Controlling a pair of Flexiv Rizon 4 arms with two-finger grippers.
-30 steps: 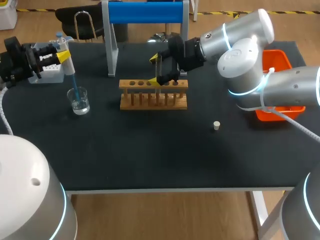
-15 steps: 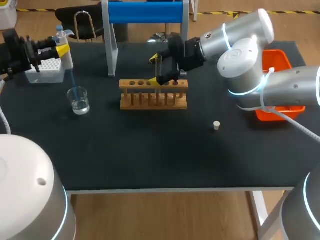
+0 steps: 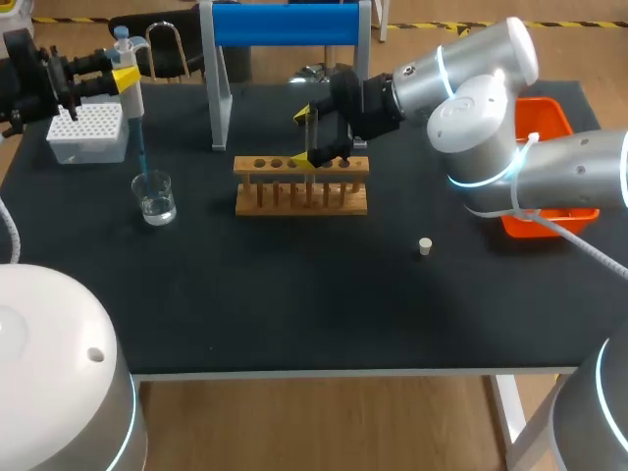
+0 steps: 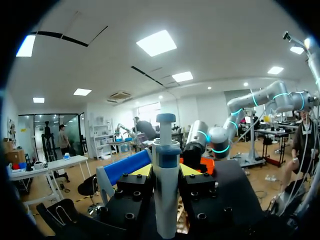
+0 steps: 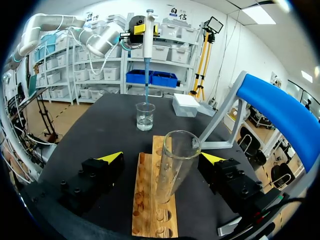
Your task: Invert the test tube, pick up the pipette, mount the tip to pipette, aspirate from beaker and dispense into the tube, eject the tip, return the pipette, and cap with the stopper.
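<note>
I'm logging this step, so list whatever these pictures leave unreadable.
- Liquid in the pipette tip: too thin to tell in the head view, too small in the right wrist view.
- Beaker and tip, left wrist view: hidden below the left hand and the pipette body.
- Test tube foot, head view: behind the right hand, so whether it sits in the rack is unclear.

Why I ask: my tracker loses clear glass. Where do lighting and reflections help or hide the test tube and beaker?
Head view: the test tube is faint, just thin edge highlights; the beaker stands out by bright glints on the dark table. Right wrist view: both glasses read plainly, rims catching light. Left wrist view: neither shows, only the evenly lit pipette.
</note>
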